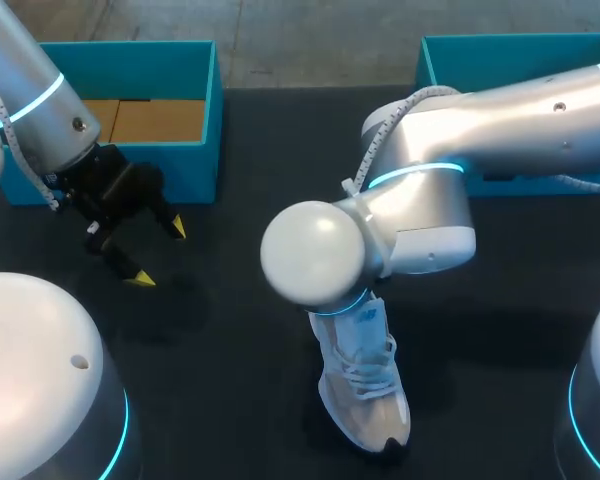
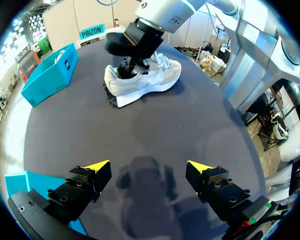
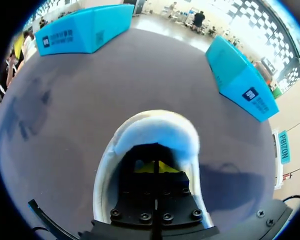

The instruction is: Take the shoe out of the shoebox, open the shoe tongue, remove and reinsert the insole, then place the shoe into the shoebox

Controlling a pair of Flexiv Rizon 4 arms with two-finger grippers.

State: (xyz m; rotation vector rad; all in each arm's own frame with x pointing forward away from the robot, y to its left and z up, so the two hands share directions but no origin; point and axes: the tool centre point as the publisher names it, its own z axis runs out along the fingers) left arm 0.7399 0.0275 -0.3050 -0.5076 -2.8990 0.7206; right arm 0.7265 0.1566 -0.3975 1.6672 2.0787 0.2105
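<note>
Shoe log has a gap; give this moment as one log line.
white mesh sneaker: upright on black table | right gripper: inside sneaker opening | left gripper: open, empty, near teal shoebox

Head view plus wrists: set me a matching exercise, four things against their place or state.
1 shoe
2 left pincer
3 right pincer
4 left teal box

a down inside the shoe
b open, over bare table
c upright on the table, near middle
d far left, cardboard inside

Pairs: 1-c, 2-b, 3-a, 4-d
</note>
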